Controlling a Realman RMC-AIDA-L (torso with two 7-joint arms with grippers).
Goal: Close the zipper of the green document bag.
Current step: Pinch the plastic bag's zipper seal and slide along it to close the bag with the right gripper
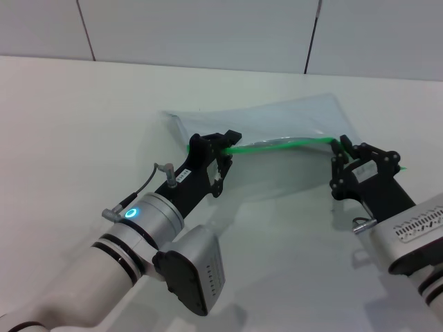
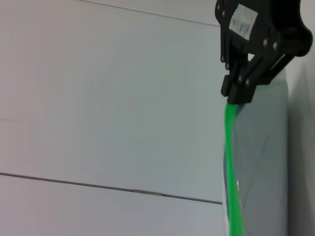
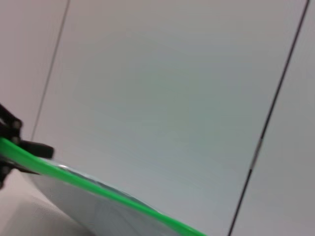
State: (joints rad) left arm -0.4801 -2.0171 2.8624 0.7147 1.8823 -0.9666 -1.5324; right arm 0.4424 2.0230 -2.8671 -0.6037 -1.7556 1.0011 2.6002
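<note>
The green document bag [image 1: 277, 121] is a pale translucent pouch held up off the white table between my two grippers. Its zipper [image 1: 284, 144] is a bright green strip sagging slightly along the near edge. My left gripper [image 1: 228, 146] is shut on the strip's left end, and my right gripper [image 1: 341, 147] is shut on its right end. The left wrist view looks along the zipper [image 2: 231, 162] to the right gripper [image 2: 237, 96] clamped on it. In the right wrist view the zipper [image 3: 98, 184] runs to the left gripper [image 3: 19, 147]. I cannot make out the slider.
The white table [image 1: 83, 124] stretches around the bag on every side. Behind it stands a pale panelled wall [image 1: 208, 28] with dark seams.
</note>
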